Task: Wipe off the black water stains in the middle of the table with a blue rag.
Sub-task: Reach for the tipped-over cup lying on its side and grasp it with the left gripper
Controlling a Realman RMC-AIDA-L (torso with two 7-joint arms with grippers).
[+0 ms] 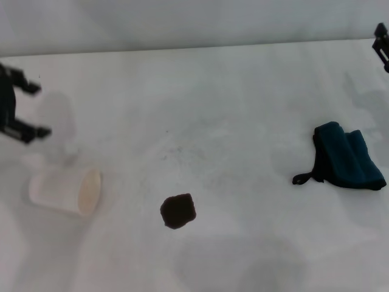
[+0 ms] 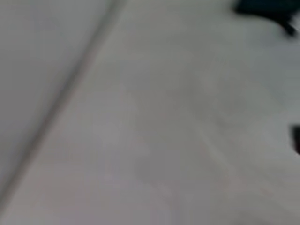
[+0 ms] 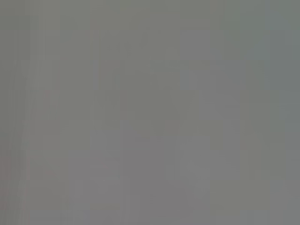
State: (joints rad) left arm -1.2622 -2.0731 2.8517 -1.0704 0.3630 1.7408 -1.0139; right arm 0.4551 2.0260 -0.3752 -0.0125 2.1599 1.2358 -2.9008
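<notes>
The black water stain (image 1: 178,211) is a blackish-brown blot on the white table (image 1: 231,91), near the front middle. The blue rag (image 1: 347,157) lies folded at the right, its black loop (image 1: 304,178) pointing toward the stain. My left gripper (image 1: 37,109) hovers open and empty at the far left edge, above a cup. My right gripper (image 1: 382,44) shows only as a sliver at the top right edge, well behind the rag. The left wrist view shows the table (image 2: 140,140), the rag's edge (image 2: 262,8) and a dark bit of the stain (image 2: 296,139). The right wrist view shows only flat grey.
A white paper cup (image 1: 65,191) lies on its side at the left, its mouth facing the stain, just in front of my left gripper. The table's far edge (image 1: 194,47) meets a pale wall.
</notes>
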